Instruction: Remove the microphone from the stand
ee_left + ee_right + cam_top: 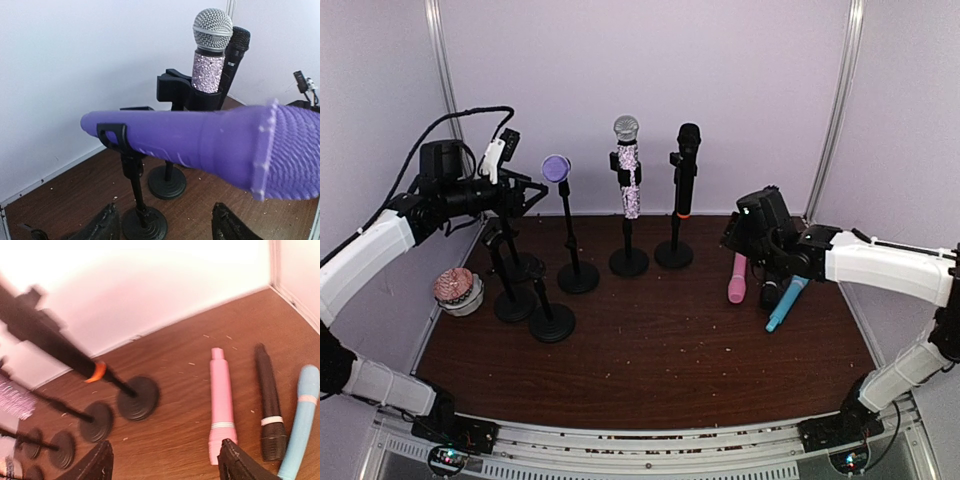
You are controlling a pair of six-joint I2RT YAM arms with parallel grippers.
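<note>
A purple microphone (556,168) sits in the clip of a black stand (577,275) at the back left. In the left wrist view it (200,145) lies across the frame, its tail in the clip (112,134), above my fingertips. My left gripper (532,190) is open and empty just left of its head; its fingers (102,225) are spread wide. A sparkly microphone (629,170) and a black microphone with an orange ring (686,165) stand upright in their stands. My right gripper (735,238) is open and empty, above the table near the loose microphones.
A pink microphone (737,278), a black one (770,292) and a light blue one (787,302) lie on the table at the right. Three empty stands (513,300) (552,320) are at the left, next to a pink-topped white object (457,290). White walls enclose the table.
</note>
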